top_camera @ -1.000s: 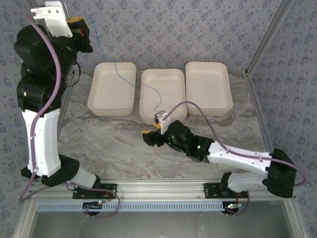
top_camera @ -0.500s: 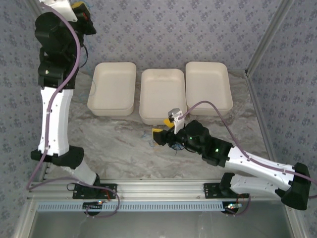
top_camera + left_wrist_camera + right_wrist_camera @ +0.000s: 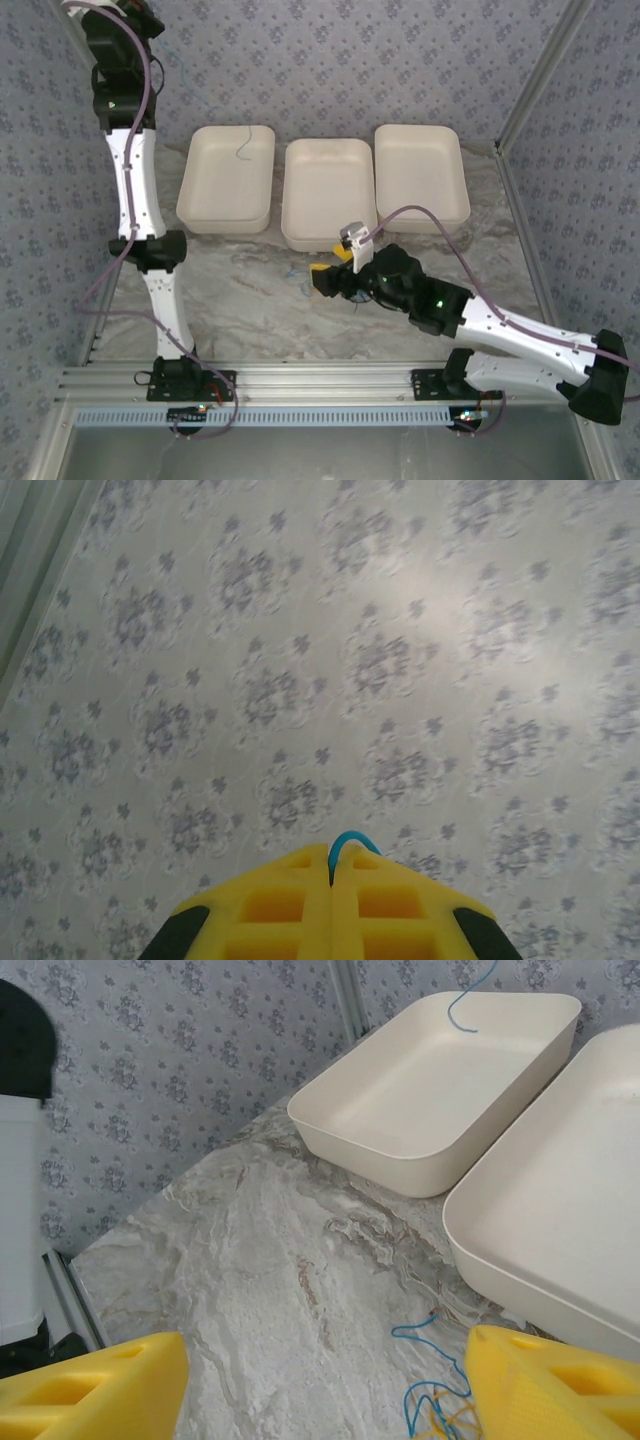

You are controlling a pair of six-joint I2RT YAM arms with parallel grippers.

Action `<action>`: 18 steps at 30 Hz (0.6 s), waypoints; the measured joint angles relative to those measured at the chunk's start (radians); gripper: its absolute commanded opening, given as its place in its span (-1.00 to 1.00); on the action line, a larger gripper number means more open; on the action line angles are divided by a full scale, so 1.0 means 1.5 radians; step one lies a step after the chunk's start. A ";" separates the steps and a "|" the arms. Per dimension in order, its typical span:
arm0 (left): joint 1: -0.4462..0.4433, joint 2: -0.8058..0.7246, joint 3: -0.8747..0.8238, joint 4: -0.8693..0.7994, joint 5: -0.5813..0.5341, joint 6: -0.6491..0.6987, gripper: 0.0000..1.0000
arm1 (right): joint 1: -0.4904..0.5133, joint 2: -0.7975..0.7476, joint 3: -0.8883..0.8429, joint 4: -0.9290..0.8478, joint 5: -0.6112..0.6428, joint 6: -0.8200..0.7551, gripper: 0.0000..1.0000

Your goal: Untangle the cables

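Observation:
My left gripper (image 3: 332,856) is raised high toward the back wall, and its yellow fingers (image 3: 290,905) are shut on a loop of the blue cable (image 3: 347,841). The left arm (image 3: 128,150) stretches up to the far-left corner. The blue cable's free end (image 3: 240,146) dangles into the left tray (image 3: 205,205), and it also shows in the right wrist view (image 3: 463,1005). My right gripper (image 3: 325,1395) stands open well above the table, also seen from above (image 3: 322,281). A small tangle of blue (image 3: 425,1355) and yellow-tan cable (image 3: 452,1422) lies by its right finger (image 3: 555,1385).
Three white trays stand in a row at the back: left, middle (image 3: 325,225) and right (image 3: 420,215). Bare marble table (image 3: 270,1290) lies between the right gripper's fingers. A patterned wall (image 3: 300,630) faces the left wrist camera.
The left arm has swung lower and farther back with the blue cable. The cable has lifted off the middle tray, and its end now hangs in the left tray. The right gripper shifted slightly right.

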 measured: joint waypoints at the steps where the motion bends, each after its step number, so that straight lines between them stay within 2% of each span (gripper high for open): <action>1: 0.004 0.012 0.003 -0.008 -0.001 -0.012 -1.00 | 0.000 -0.008 -0.004 -0.004 0.000 0.002 0.51; 8: 0.031 0.071 -0.020 -0.032 0.025 -0.098 -1.00 | 0.000 -0.062 -0.023 -0.032 0.004 0.005 0.51; 13: 0.027 0.105 -0.031 -0.059 0.099 -0.130 -1.00 | -0.005 -0.092 -0.037 -0.045 0.012 0.008 0.51; 18: 0.013 0.140 -0.043 -0.158 0.163 -0.125 -1.00 | -0.016 -0.094 -0.039 -0.053 0.016 0.015 0.51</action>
